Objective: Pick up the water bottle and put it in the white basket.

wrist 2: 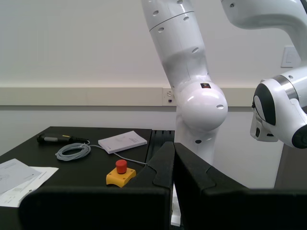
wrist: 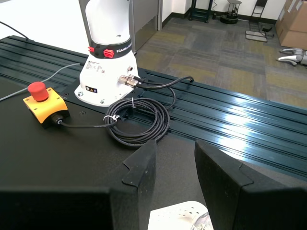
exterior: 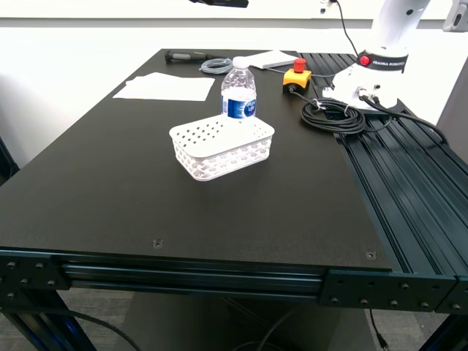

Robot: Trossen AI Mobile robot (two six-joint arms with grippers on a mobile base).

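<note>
The bottle (exterior: 238,91) stands upright inside the far side of the basket (exterior: 222,147), which sits near the table's middle with its open top up and nothing else seen inside it. Farther back on the exterior view's left lie white paper sheets (exterior: 165,87); beyond them are a grey cable coil (exterior: 216,66) and a booklet (exterior: 270,59). To the exterior view's right sit a yellow stop button (exterior: 296,75), a black cable coil (exterior: 334,115) and a white robot base (exterior: 374,70). My first gripper (wrist: 175,165) hangs above the table with its jaws apart and nothing between them. My second gripper (wrist 2: 173,165) has its jaws pressed together, holding nothing.
</note>
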